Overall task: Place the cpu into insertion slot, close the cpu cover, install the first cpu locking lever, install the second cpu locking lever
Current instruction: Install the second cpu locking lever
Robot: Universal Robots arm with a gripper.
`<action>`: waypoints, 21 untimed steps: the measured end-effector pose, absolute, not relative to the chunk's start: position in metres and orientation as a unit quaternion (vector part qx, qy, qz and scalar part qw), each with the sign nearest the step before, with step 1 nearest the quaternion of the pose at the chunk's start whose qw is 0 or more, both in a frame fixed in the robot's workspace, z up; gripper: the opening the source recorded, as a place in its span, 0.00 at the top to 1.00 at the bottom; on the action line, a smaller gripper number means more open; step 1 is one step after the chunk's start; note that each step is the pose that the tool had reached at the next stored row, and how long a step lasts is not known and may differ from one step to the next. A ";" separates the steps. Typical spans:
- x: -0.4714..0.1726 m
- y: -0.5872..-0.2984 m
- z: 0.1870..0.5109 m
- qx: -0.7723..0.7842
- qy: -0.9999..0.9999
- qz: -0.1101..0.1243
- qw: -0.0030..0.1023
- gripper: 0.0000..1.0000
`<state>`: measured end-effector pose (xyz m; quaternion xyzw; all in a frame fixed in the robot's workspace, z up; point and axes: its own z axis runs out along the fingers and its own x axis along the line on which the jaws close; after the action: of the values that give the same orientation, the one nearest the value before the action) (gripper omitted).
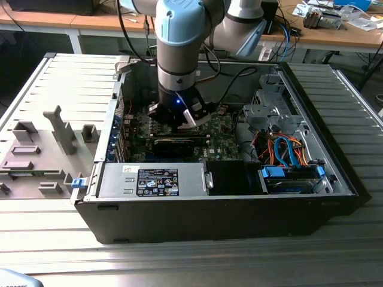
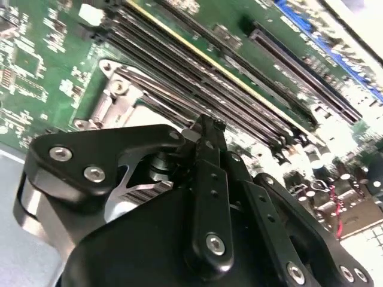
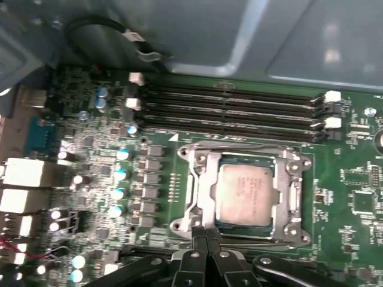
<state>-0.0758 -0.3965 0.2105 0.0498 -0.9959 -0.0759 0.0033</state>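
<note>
In the exterior view the arm reached down into an open computer case (image 1: 311, 173) that lay on its side on a ribbed metal table (image 1: 179, 257), and the gripper (image 1: 179, 119) hung low over the green circuit board (image 1: 224, 134), near the middle of the case. In the first wrist view the cpu (image 3: 246, 191) was sitting flat in the insertion slot (image 3: 299, 206), with its pale silver face up, and the cpu cover (image 3: 287, 160) was lying closed around it as a grey metal frame, so the chip showed through the square opening. The two black fingertips (image 3: 201, 234) were pressed together with no gap between them that I could see, and they stood at the edge of the socket frame on the side away from the memory slots (image 3: 239, 107); whether they pinched a locking lever there or only touched the frame, I could not tell. In the second wrist view the black gripper body (image 2: 179, 239) covered most of the socket, and only a corner of the metal frame (image 2: 114, 89) was visible beside the long memory slots. A row of small capacitors with shiny tops (image 3: 119, 173) stood near the socket. In the exterior view a grey power supply box (image 1: 149, 179) (with a dark label on it) was in the front of the case, and bundles of orange and blue cables (image 1: 287, 149) lay toward the exterior view's right.
</note>
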 end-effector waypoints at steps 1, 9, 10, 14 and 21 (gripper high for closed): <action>-0.071 -0.393 0.211 0.050 -0.996 -0.072 0.006 0.89; -0.056 -0.369 0.210 0.049 -0.998 -0.042 0.013 0.89; -0.054 -0.365 0.210 0.049 -0.998 -0.035 0.014 0.89; -0.052 -0.347 0.211 0.048 -0.999 -0.001 0.015 0.89; -0.052 -0.340 0.240 0.048 -0.998 0.035 0.017 0.89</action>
<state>-0.0516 -0.3404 0.2402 0.0478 -0.9981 0.0353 0.0171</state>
